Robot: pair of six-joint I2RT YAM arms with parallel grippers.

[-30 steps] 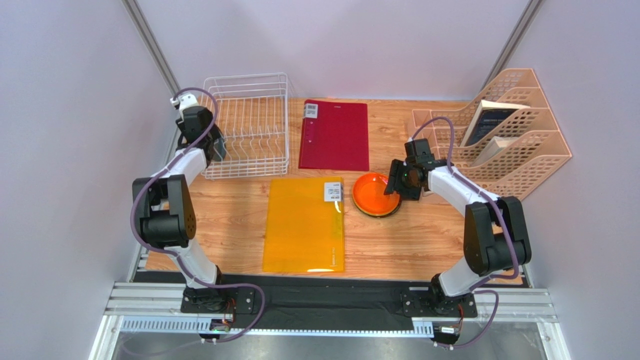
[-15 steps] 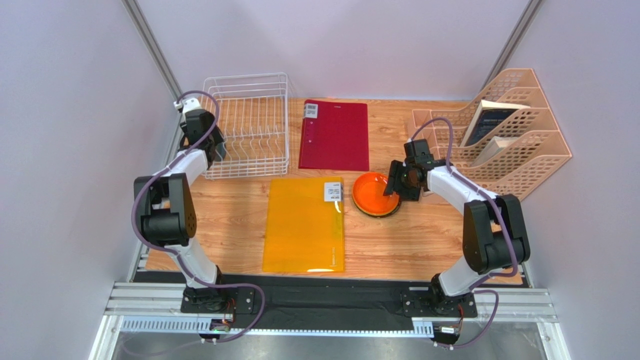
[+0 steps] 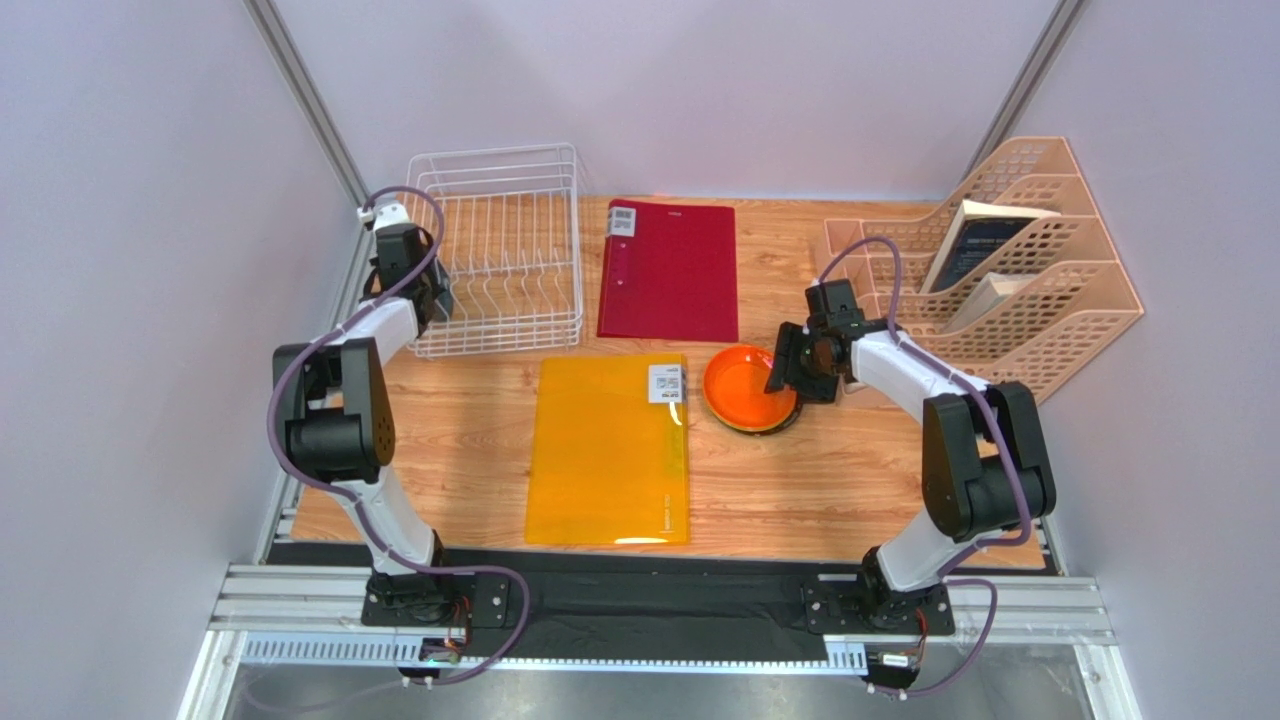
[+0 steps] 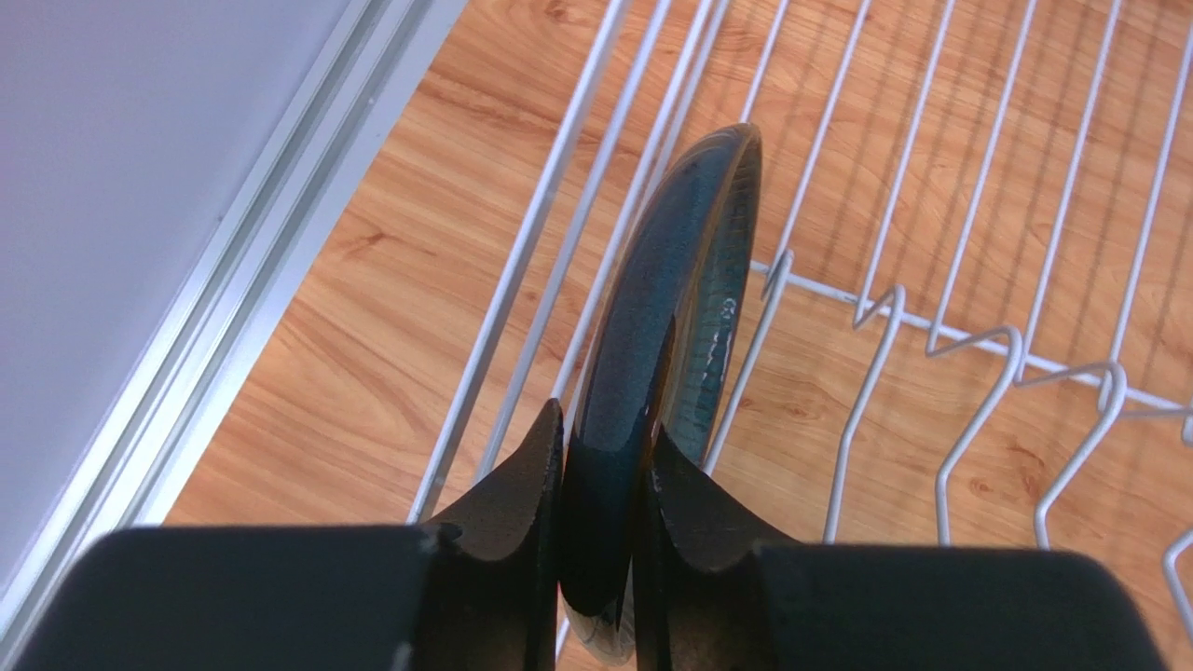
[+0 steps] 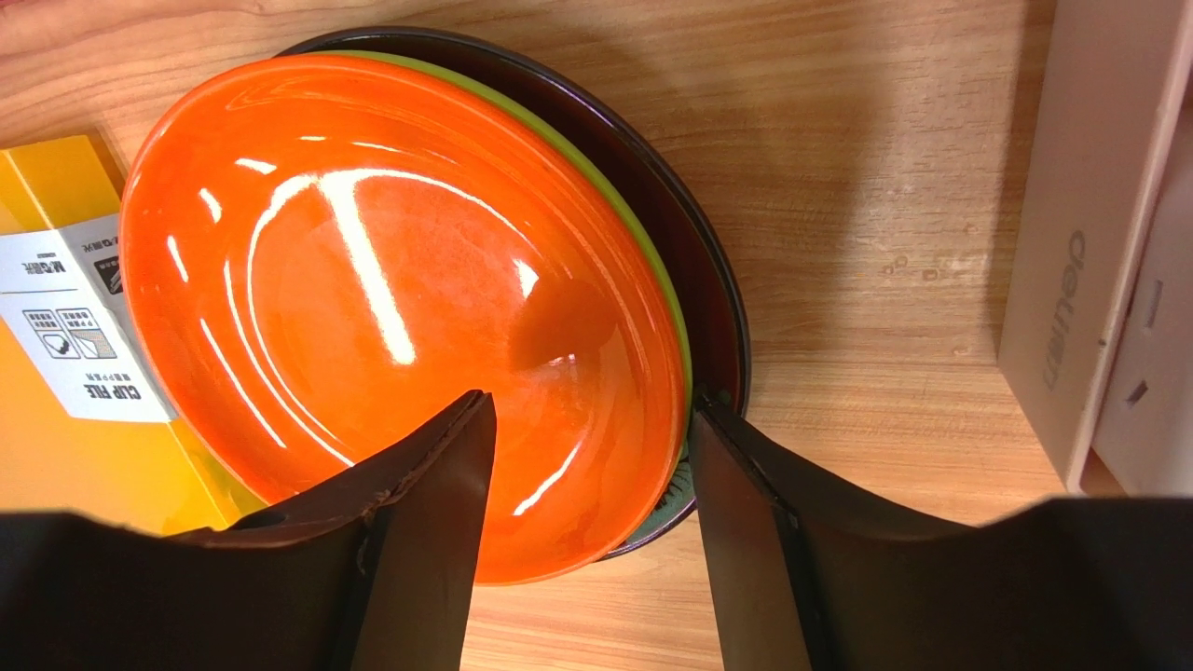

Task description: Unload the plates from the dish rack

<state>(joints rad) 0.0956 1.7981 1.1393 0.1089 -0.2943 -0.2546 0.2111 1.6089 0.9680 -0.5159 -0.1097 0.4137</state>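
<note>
Top view: the wooden table (image 3: 451, 450) carries, from largest to smallest, a peach organiser (image 3: 1037, 285) at far right, the white wire rack (image 3: 519, 255) at far left, a yellow folder at centre, a red folder (image 3: 672, 270) beside the rack, and a stack of plates just right of the yellow folder. The orange plate (image 3: 747, 387) is on top in this stack, with a dark plate's rim showing beneath it.

Right wrist view: a green plate (image 5: 616, 189) and a dark plate (image 5: 712, 301) lie nested flat beneath the orange plate, open faces up. The right gripper (image 5: 588, 420) has its jaws spread. One finger is over the orange plate's bowl and the other is outside the stack's rim.

Left wrist view: the left gripper (image 4: 605, 427) is clenched on the rim of the teal plate (image 4: 672, 308). This plate stands on edge at the rack's left wall, toward the near corner. Its diameter runs away from the camera and its faces turn sideways. Whether it rests on the wires cannot be told.
</note>
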